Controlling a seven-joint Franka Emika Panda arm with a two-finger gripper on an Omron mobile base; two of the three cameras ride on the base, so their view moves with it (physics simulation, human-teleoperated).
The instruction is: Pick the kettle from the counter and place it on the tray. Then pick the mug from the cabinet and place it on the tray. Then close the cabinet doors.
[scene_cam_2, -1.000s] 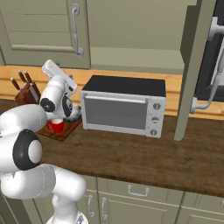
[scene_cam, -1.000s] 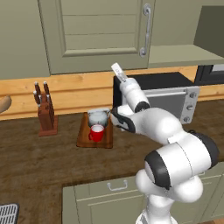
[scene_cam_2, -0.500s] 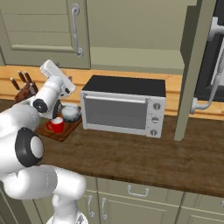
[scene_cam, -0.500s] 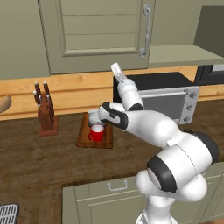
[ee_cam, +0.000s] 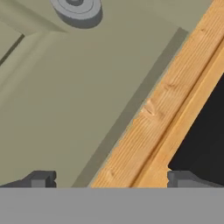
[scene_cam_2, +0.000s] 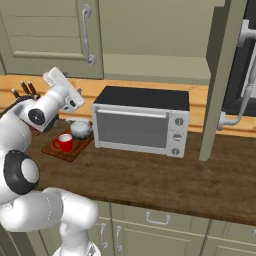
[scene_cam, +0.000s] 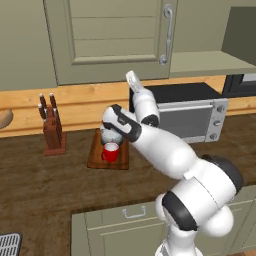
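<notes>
**Both items on tray; doors pending**

Kettle (scene_cam_2: 80, 129) and mug (scene_cam_2: 64, 142) both sitting on the tray (scene_cam_2: 75, 150), just left of the microwave (scene_cam_2: 137, 124). Kettle toward the back of the board, mug in front of it, the two close together. Pick-and-place steps look finished.

Left to do, by judgement: closing the cabinet doors. Right door (scene_cam_2: 220, 80) standing swung out, edge-on, to the right of the microwave. Left door (scene_cam: 117, 37) above the tray looks flush with the cabinet front (scene_cam_2: 150, 30), though a slight gap cannot be ruled out. Pale shelf (scene_cam: 207, 64) open to view above the microwave.

Claw (ee_cam: 109, 178) spread wide, nothing between the tips. Aimed up at the grey-green door panel and the orange wood wall strip (ee_cam: 175, 100) above the microwave; round handle mount (ee_cam: 76, 8) at the far edge of the hand view. Arm raised over the tray, hand lifted up off the tabletop (scene_cam_2: 165, 175).

Tabletop dark wood grain, over grey-green drawers (scene_cam_2: 160, 220). Knife block (scene_cam: 51, 131) left of the tray. Orange wood panel behind the microwave.
</notes>
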